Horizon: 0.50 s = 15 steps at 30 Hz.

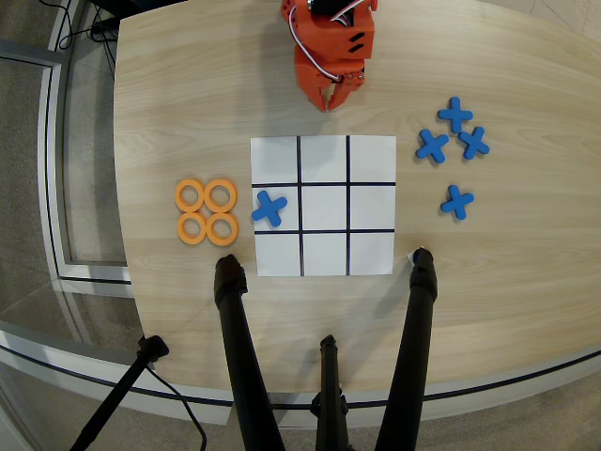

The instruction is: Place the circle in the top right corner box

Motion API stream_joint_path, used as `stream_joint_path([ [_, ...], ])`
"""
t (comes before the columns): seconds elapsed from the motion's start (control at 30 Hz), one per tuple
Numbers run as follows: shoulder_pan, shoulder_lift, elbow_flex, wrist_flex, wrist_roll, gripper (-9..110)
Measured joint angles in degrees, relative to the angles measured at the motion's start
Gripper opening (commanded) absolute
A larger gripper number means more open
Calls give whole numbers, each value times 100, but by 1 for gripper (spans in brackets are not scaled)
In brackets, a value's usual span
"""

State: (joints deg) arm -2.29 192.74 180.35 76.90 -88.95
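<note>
Orange rings (206, 211) sit four together near the table's (507, 282) left edge in the overhead view, untouched. Our gripper (334, 98) hangs by the far edge, empty, fingers seemingly narrow. We should open wide, straddle one outer ring's rim, then carry it to the grid's top right box (371, 160).

Bright, even overhead light — soft faint shadows, sharp focus, slight fisheye bowing at edges.
</note>
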Motion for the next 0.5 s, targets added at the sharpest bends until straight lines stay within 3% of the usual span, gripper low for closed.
stream_joint_path([
  [0.5, 0, -316, -220, 167, -158, 4],
])
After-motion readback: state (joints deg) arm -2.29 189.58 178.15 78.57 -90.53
